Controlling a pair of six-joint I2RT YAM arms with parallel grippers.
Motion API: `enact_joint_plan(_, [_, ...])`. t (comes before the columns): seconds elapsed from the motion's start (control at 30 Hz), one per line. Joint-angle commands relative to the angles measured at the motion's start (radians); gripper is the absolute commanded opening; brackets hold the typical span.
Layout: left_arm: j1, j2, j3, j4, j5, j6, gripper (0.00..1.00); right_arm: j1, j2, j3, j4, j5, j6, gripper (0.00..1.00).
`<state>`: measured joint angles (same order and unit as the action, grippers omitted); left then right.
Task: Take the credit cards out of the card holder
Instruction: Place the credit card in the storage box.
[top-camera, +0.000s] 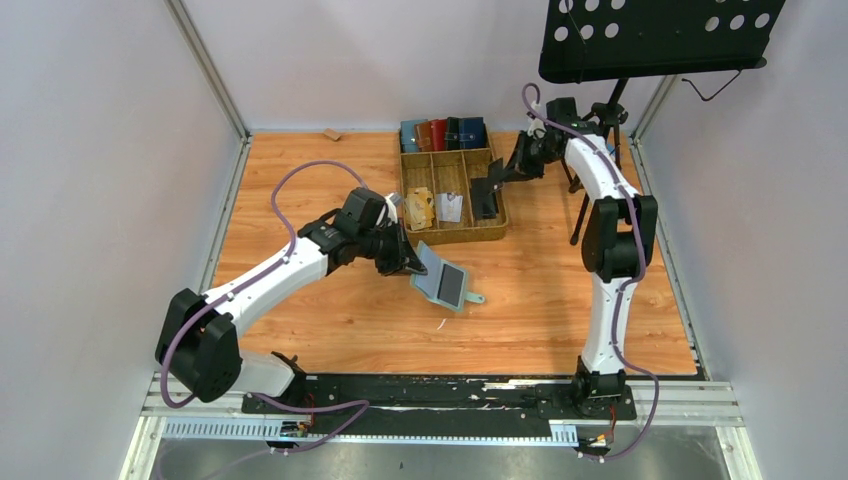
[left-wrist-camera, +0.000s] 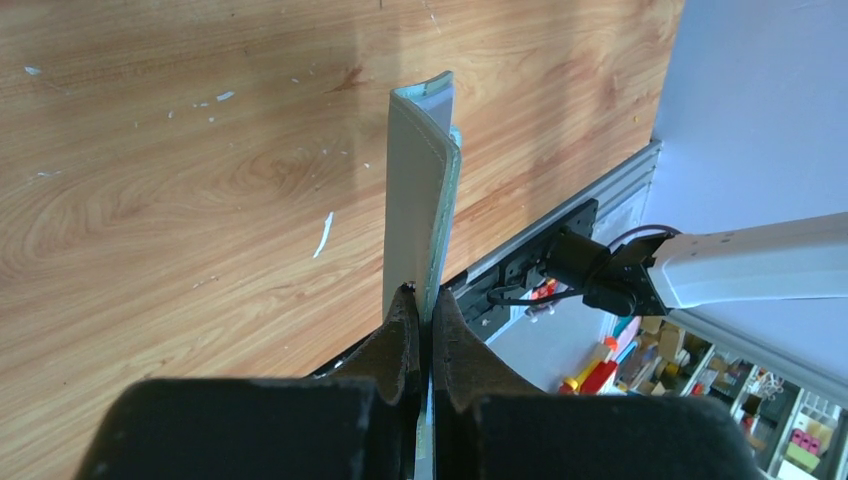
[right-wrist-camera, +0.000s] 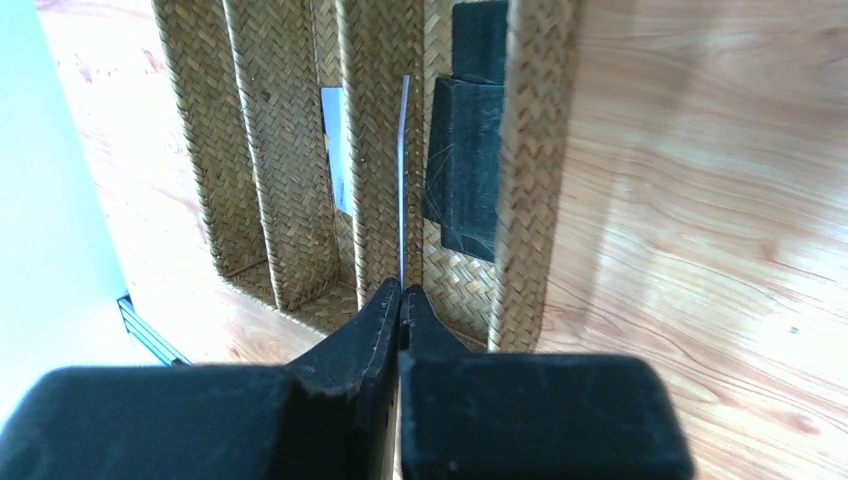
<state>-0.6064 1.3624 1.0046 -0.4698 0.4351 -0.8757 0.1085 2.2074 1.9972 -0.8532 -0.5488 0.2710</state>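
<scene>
Gripping the card holder (left-wrist-camera: 418, 180) above the counter (left-wrist-camera: 150, 200), L tool (left-wrist-camera: 420, 305) is clamped on its edge. R tool (right-wrist-camera: 400, 298) pinches one credit card (right-wrist-camera: 403, 170) over the woven tray (right-wrist-camera: 525, 150). Prob. midway: another dark card (top-camera: 452, 284) sits in holder.

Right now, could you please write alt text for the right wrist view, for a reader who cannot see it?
The right gripper is shut on a thin credit card seen edge-on, above a divided woven tray on the wooden table. Black items lie in the compartment right of the card; a white card lies further left.
</scene>
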Motion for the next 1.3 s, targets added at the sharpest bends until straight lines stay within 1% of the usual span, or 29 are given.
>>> enact_joint_plan(0.0, [0.003,-0.016,-0.021,0.064,0.022,-0.022,0.00,-0.011,-0.072,0.004,-0.001,-0.017,-0.018,0.00])
enact_joint_plan(0.3, [0.002,-0.012,-0.022,0.085,0.021,-0.055,0.00,0.015,-0.008,0.025,-0.003,0.005,-0.024,0.00])
enact_joint_plan(0.43, [0.003,0.001,-0.018,0.094,0.026,-0.069,0.00,0.046,0.012,0.033,-0.020,0.059,-0.033,0.00])
enact_joint_plan(0.57, [0.003,-0.010,-0.020,0.089,0.018,-0.077,0.00,0.065,0.058,0.074,-0.067,0.148,-0.046,0.00])
enact_joint_plan(0.73, [0.002,-0.022,-0.019,0.072,0.005,-0.080,0.00,0.079,0.105,0.110,-0.083,0.164,-0.037,0.02])
enact_joint_plan(0.8, [0.003,-0.022,-0.015,0.069,0.002,-0.084,0.00,0.083,0.119,0.135,-0.102,0.170,-0.036,0.07])
enact_joint_plan(0.9, [0.002,-0.016,0.000,0.062,0.001,-0.084,0.00,0.083,0.108,0.156,-0.128,0.205,-0.037,0.23])
enact_joint_plan(0.97, [0.002,-0.006,0.015,0.052,0.002,-0.083,0.00,0.083,0.071,0.143,-0.133,0.230,-0.038,0.33])
enact_joint_plan(1.03, [0.003,0.003,0.036,0.046,0.002,-0.081,0.00,0.083,0.018,0.112,-0.131,0.239,-0.037,0.37])
enact_joint_plan(1.17, [0.001,0.011,0.055,0.039,0.004,-0.080,0.00,0.083,-0.127,-0.002,-0.085,0.220,-0.029,0.39])
enact_joint_plan(1.27, [0.001,0.000,0.042,0.081,0.015,-0.110,0.00,0.083,-0.241,-0.115,-0.048,0.185,-0.020,0.49])
